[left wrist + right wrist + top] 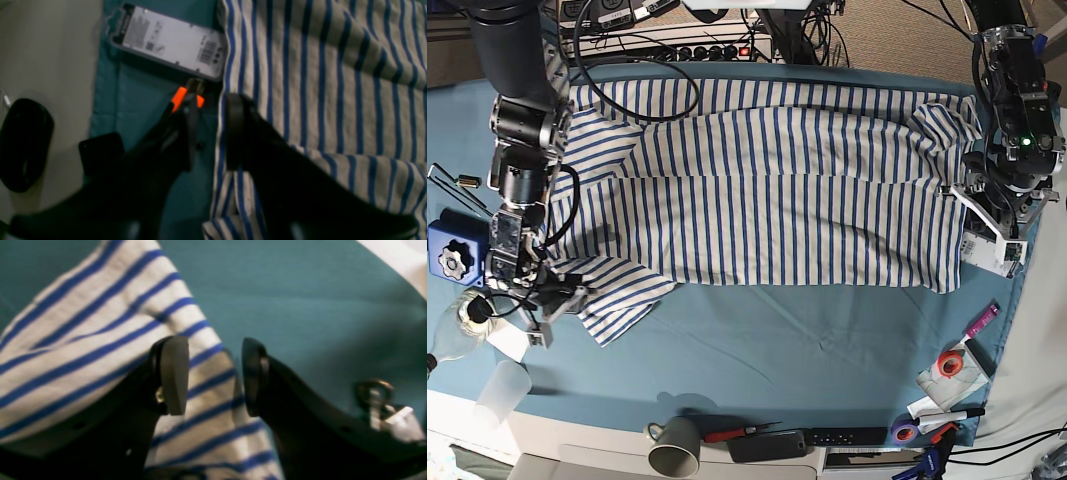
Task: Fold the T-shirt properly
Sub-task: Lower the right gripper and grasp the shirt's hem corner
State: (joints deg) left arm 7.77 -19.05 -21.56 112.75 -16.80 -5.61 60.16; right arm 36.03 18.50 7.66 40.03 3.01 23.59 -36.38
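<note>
The T-shirt (767,190) is spread flat across the teal cloth (807,340) covering the worktop, with 1 sleeve (612,295) turned out at its near corner. The right hand (213,376) is held open above that sleeve, nothing gripped between its fingers (173,373). The left hand (208,130) is poised open over the shirt's opposite edge, beside a barcoded package (170,40).
</note>
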